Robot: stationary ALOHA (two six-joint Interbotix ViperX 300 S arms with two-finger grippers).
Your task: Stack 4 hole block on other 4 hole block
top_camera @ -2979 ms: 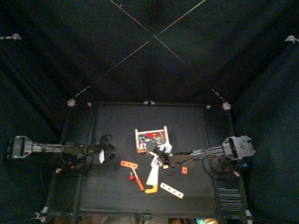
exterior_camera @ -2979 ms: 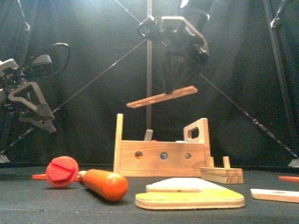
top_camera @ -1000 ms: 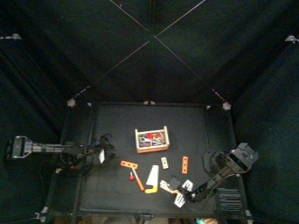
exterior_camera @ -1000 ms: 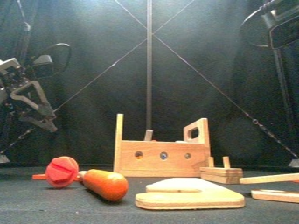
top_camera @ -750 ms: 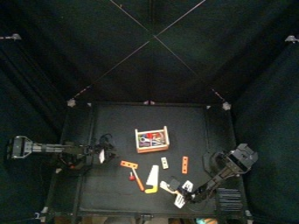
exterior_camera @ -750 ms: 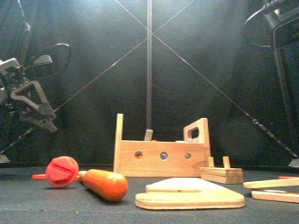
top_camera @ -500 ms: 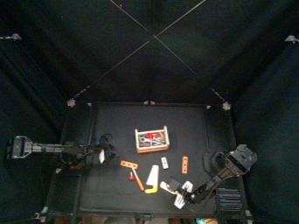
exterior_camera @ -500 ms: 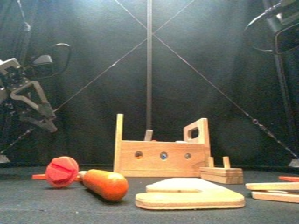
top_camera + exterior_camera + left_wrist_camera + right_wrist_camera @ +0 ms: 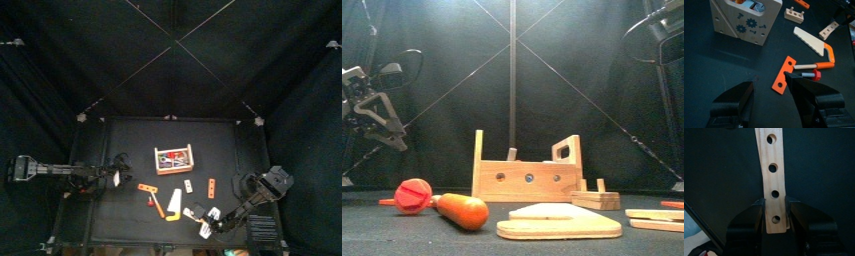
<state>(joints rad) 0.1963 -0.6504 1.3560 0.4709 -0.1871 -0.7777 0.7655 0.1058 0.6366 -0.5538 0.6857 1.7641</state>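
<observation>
The right gripper (image 9: 773,210) is closed around the 4 hole block (image 9: 771,173); the left gripper (image 9: 774,97) hovers with jaws apart.

A slim pale wooden 4 hole block (image 9: 773,178) lies flat on the black table, holes up

The toolbox (image 9: 173,158) sits mid-table (image 9: 120,135). In front of it lie the saw (image 9: 174,203) and a strip (image 9: 148,190), toward the front edge. The 4 hole block (image 9: 773,180) is between the right hand's (image 9: 774,210) jaws at the front right corner. The left hand (image 9: 776,95) hangs over the left edge, facing the toolbox.
</observation>
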